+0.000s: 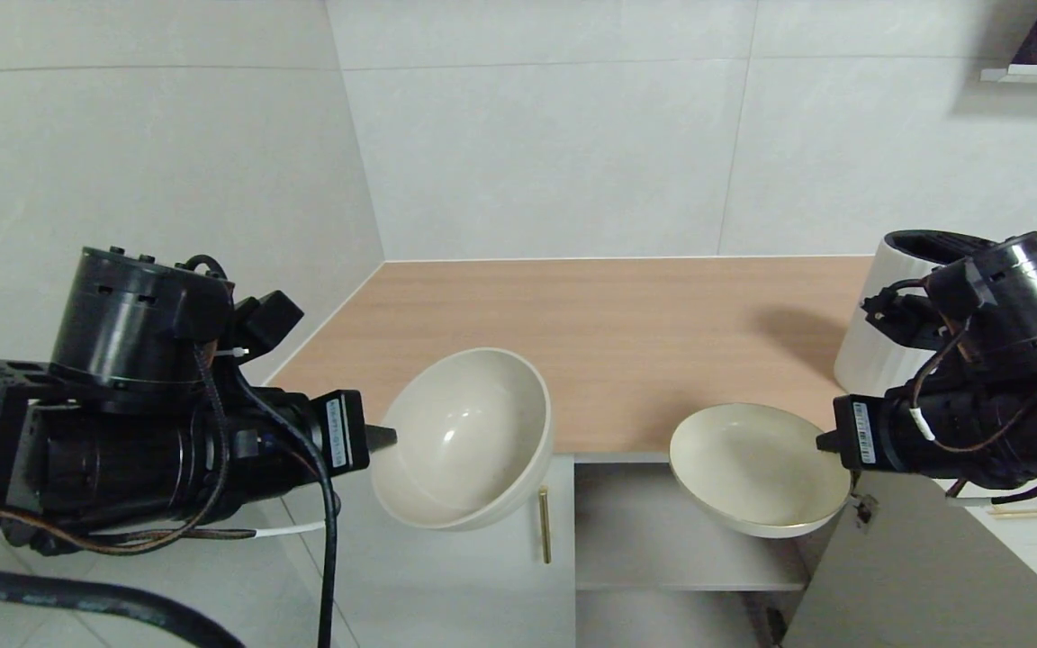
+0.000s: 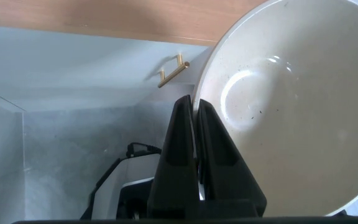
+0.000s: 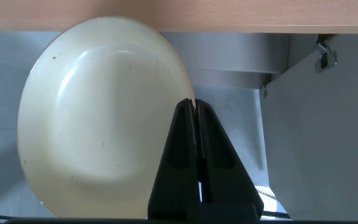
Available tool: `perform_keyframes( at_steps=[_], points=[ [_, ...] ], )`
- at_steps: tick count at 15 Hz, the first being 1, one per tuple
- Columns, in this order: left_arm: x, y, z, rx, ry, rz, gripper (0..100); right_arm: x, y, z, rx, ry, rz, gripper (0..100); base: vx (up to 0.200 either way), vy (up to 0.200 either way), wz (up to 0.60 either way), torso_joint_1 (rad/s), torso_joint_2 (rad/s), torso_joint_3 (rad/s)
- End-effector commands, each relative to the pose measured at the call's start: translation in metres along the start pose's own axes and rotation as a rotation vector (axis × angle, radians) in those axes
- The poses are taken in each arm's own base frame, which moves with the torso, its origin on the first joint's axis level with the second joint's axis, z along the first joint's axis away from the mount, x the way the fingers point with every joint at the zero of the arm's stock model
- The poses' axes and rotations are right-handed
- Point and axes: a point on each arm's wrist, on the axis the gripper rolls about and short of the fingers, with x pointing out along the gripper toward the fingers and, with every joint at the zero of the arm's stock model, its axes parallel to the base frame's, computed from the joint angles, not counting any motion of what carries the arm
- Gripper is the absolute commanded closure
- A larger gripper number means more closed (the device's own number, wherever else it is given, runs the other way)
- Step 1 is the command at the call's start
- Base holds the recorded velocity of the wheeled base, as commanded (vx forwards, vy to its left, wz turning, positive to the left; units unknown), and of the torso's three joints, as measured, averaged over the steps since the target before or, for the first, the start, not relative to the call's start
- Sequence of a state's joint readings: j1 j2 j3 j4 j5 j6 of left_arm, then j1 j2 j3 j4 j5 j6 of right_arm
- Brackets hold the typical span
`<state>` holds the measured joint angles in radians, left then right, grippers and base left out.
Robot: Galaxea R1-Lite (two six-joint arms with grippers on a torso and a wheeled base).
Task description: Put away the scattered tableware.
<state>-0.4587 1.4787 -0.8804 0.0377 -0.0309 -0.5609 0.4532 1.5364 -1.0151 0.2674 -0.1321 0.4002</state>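
White canister (image 1: 865, 351) half hidden behind the right arm (image 1: 978, 432); plate (image 1: 752, 463) masks part of the cupboard (image 1: 644, 540); bowl (image 2: 303, 112) cut off at its rim in the left wrist view.

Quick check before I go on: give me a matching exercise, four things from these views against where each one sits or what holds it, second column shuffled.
Things
1. deep bowl
2. shallow dish
3. white container
4. gold handle

Places
A. standing on the wooden counter
B. gripped at its rim by the right pincer
C. on the closed cabinet door
D. gripped at its rim by the left pincer

Pairs: 1-D, 2-B, 3-A, 4-C
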Motion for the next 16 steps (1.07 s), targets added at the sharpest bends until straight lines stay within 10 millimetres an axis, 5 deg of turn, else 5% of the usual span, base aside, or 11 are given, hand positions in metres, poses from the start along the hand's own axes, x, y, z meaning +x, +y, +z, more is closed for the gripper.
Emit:
perform_keyframes(
  at_steps=[1, 16],
  points=[
    [0.0019, 0.0003, -0.0004, -0.001, 0.006, 0.004, 100, 0.0026, 0.0004, -0.0005, -0.002, 0.008, -0.003, 100, 0.000, 0.000, 0.00, -0.129, 0.32, 0.183],
    [0.0014, 0.0003, -0.0003, -0.001, 0.004, 0.003, 100, 0.0050, 0.0006, -0.0008, -0.003, 0.015, -0.006, 100, 0.000, 0.000, 0.00, -0.187, 0.47, 0.279]
  ],
)
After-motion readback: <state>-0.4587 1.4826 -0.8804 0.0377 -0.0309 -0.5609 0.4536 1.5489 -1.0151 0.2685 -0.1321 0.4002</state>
